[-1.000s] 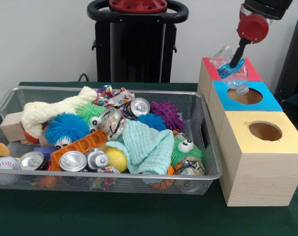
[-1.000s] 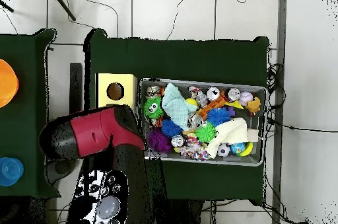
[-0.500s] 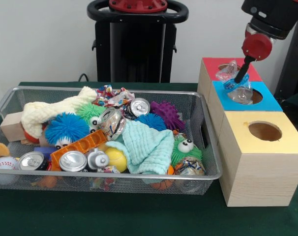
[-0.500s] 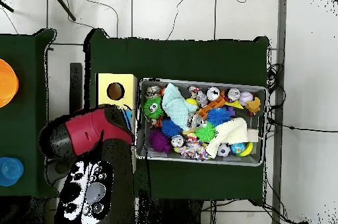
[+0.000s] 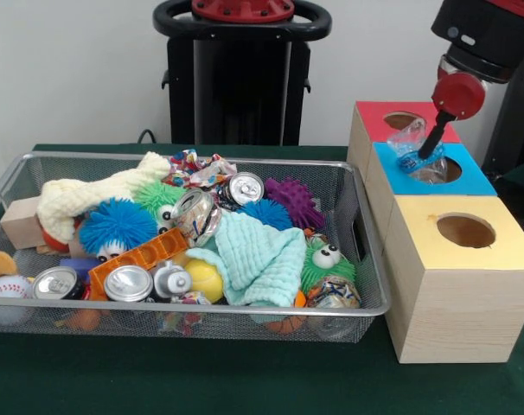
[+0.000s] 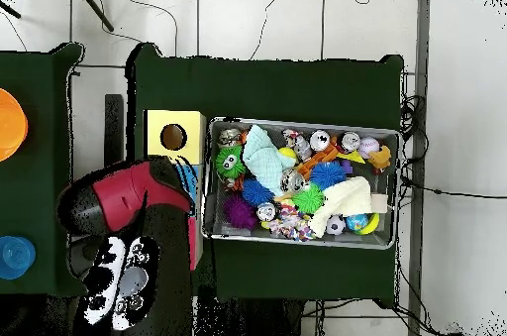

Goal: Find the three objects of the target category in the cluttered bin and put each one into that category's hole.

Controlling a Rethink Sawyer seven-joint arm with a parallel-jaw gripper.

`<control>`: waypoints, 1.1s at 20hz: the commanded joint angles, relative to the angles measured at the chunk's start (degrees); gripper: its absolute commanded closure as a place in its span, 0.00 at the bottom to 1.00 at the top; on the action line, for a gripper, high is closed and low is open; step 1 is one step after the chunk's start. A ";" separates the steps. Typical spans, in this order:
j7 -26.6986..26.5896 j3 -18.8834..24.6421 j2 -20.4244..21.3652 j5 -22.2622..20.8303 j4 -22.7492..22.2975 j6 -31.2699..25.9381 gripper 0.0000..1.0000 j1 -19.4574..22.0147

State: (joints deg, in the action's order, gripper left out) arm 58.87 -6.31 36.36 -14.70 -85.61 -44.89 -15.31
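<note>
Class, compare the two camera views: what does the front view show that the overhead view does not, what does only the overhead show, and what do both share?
Only the front view shows the gripper holding the plastic bottle at the blue box's hole, and the red-topped box. Only the overhead view shows an orange disc on a side table. Both show the wire basket and the yellow-topped box.

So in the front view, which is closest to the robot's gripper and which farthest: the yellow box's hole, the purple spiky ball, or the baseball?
1. Yellow box's hole, below and in front of the gripper.
2. Purple spiky ball, basket's back-right part, left of the gripper.
3. Baseball, basket's front-left corner.
</note>
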 commanded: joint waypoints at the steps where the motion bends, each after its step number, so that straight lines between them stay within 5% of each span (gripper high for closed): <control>1: 16.20 -1.04 -6.22 -1.02 0.95 3.51 1.00 0.58; 22: 15.88 -2.22 -7.72 0.23 2.70 1.55 1.00 -0.42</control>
State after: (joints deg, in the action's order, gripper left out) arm 58.95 -7.65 32.96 -14.25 -82.31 -44.70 -16.91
